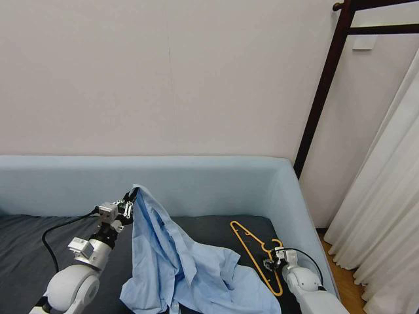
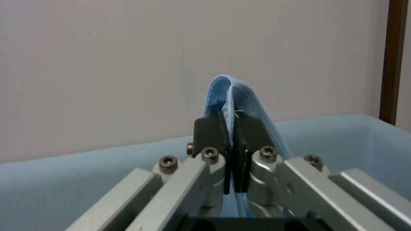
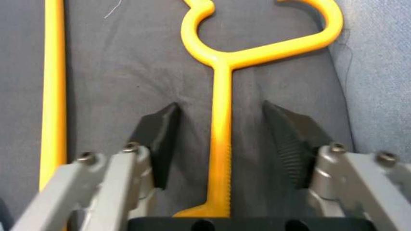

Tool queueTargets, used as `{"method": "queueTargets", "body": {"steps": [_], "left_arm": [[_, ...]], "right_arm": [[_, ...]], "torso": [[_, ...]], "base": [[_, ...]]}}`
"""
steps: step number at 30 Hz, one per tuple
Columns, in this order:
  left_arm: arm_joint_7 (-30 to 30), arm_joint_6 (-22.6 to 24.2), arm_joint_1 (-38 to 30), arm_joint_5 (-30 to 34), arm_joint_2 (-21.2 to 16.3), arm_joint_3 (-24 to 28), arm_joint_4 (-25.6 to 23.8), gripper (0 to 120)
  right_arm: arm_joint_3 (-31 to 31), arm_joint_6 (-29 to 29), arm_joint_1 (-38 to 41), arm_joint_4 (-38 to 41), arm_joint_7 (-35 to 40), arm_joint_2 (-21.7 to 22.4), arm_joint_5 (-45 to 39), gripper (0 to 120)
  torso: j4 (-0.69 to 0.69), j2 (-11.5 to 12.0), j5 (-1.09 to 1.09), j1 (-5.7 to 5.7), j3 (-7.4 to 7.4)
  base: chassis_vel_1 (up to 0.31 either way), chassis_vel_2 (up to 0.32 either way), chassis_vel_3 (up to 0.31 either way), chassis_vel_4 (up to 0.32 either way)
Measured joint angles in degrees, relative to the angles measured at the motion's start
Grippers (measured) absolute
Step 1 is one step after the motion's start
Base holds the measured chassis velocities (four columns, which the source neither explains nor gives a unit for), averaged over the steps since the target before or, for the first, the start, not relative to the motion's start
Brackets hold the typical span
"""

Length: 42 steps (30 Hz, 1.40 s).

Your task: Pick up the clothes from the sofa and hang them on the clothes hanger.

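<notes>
The left gripper [image 1: 131,200] is holding a fold of the light blue shirt [image 1: 178,263] up at the left of the sofa [image 1: 216,178], in front of the backrest. In the left wrist view its jaws are pressed shut on the shirt's edge [image 2: 236,98]. The rest of the shirt is draping down and spreading over the dark seat cushion [image 1: 26,241] toward the near side. The right gripper [image 1: 270,263] is sitting low at the sofa's right end. Its jaws are half open and closing on either side of a bar of the yellow hanger [image 3: 222,120], gripping nothing. The hanger [image 1: 252,245] is lying flat on the cushion, right of the shirt. A dark wooden coat stand [image 1: 321,98] is standing at the far right.
</notes>
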<state>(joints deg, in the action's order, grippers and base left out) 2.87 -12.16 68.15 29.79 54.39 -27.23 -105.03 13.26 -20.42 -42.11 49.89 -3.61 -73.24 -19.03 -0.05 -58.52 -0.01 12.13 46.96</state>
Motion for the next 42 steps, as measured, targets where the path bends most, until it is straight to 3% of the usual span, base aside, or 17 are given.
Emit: {"method": "queueTargets", "body": {"steps": [13, 23, 27, 30, 32, 33, 35, 38, 40, 42], "left_arm": [[0.0, 0.2, -0.1, -0.1, 0.2, 0.4, 0.0, 0], [0.0, 0.2, -0.3, -0.1, 0.0, 0.3, 0.0, 0], [0.0, 0.2, -0.5, 0.0, -0.1, 0.5, 0.0, 0], [0.0, 0.2, -0.5, 0.0, -0.1, 0.6, 0.0, 0], [0.0, 0.2, -0.5, 0.0, -0.2, 0.8, 0.1, 0], [0.0, 0.2, -0.6, 0.0, -0.3, 0.8, 0.2, 0], [0.1, 0.2, -0.8, 0.2, -0.4, 0.9, 0.2, 0], [0.1, 0.9, -1.4, 2.0, -0.9, 1.1, -0.4, 0], [0.1, 1.2, -1.5, 2.7, -1.0, 1.1, -0.6, 0], [0.1, 1.8, -1.6, 3.9, -1.5, 1.1, -0.7, 0]], "right_arm": [[-0.6, -0.2, -2.3, 2.5, 0.6, 1.1, 0.5, 6], [-2.1, -1.2, -5.6, 14.0, 2.9, 5.0, -2.1, 6], [-2.2, 1.2, -7.6, 22.8, 6.1, 7.1, -2.7, 6], [-1.9, -0.4, -9.9, 29.5, 9.5, 8.3, -3.4, 6], [-1.7, -1.4, -13.9, 39.2, 12.8, 10.0, -3.6, 6], [-1.6, -0.4, -16.7, 45.1, 13.7, 11.1, -1.6, 6], [-1.6, 1.4, -19.0, 49.3, 13.7, 12.0, 1.0, 6], [-1.0, 8.8, -26.4, 60.9, 11.6, 15.2, 12.7, 6], [-0.8, 11.5, -28.5, 63.1, 10.8, 16.2, 16.9, 6], [0.3, 19.6, -32.8, 65.8, 9.3, 18.2, 29.1, 6]], "torso": [[-0.01, 0.0, 0.00, 0.00, 0.00], [-0.07, 0.0, -0.01, 0.01, 0.02], [-0.03, 0.0, -0.01, 0.01, 0.02], [-0.02, 0.0, 0.00, 0.01, 0.02], [-0.03, 0.0, 0.00, 0.01, 0.01], [-0.02, 0.0, -0.01, 0.01, 0.01], [-0.01, 0.0, -0.01, 0.01, 0.01], [-0.03, 0.0, -0.01, 0.01, 0.00], [-0.04, 0.0, -0.02, 0.01, 0.00], [-0.04, 0.0, -0.01, 0.00, 0.00]], "base": [[0.000, 0.000, 0.000, 0.000], [0.000, 0.000, 0.000, 0.000], [0.000, 0.000, 0.000, 0.000], [0.000, 0.000, 0.000, 0.000], [0.000, 0.000, 0.000, 0.000], [0.000, 0.000, 0.000, 0.000], [0.000, 0.000, 0.000, 0.000], [0.000, 0.000, 0.000, 0.000], [0.000, 0.000, 0.000, 0.000], [0.000, 0.000, 0.000, 0.000]]}}
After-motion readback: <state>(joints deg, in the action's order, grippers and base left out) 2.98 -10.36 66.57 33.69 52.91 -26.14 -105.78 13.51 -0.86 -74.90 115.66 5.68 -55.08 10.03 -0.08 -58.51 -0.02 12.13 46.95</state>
